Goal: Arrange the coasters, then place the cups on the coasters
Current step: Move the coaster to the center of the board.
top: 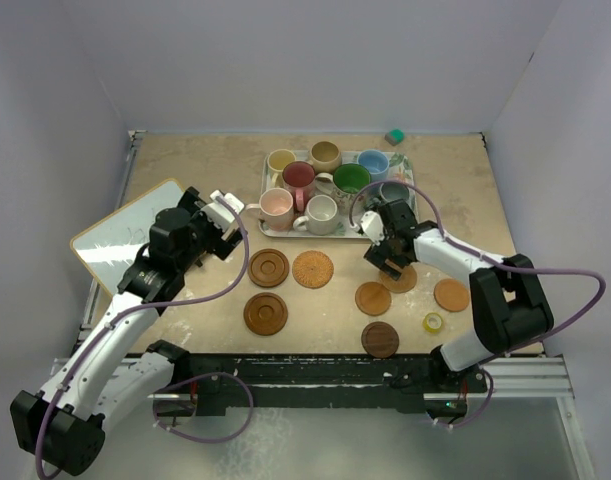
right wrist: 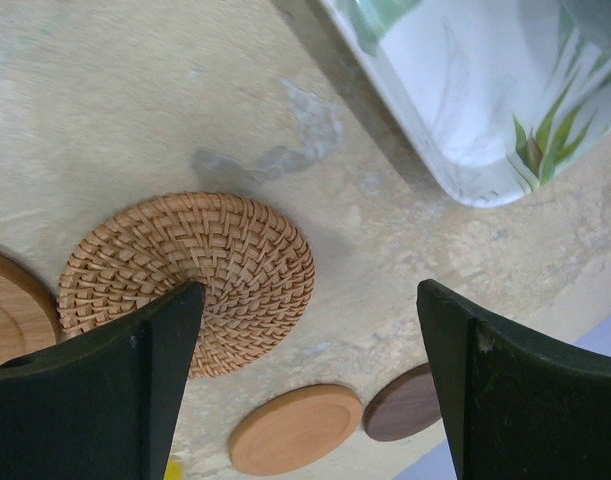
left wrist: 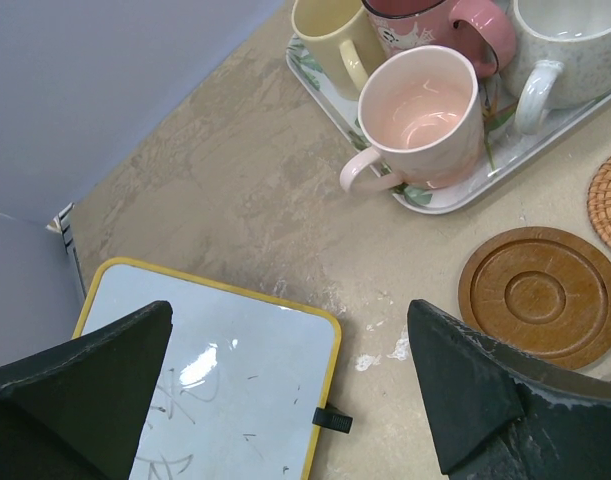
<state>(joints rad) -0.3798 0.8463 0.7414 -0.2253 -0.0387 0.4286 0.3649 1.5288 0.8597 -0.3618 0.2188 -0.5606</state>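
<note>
Right claw [right wrist: 305, 300]: open, empty | light woven round coaster [right wrist: 190, 270]: 9 o'clock of claw centre in wrist view, partly beneath it | left claw [left wrist: 290, 320]: open, farther off.

The cups [top: 350, 178] are crowded together on the tray [right wrist: 465, 90], and only narrow gaps are left between them. A bare lane of worktop [top: 195, 165] is found between the tray and the whiteboard [left wrist: 215, 390]. The front of the worktop is taken up by scattered coasters [top: 313, 268] and a tape roll [top: 433, 322].
</note>
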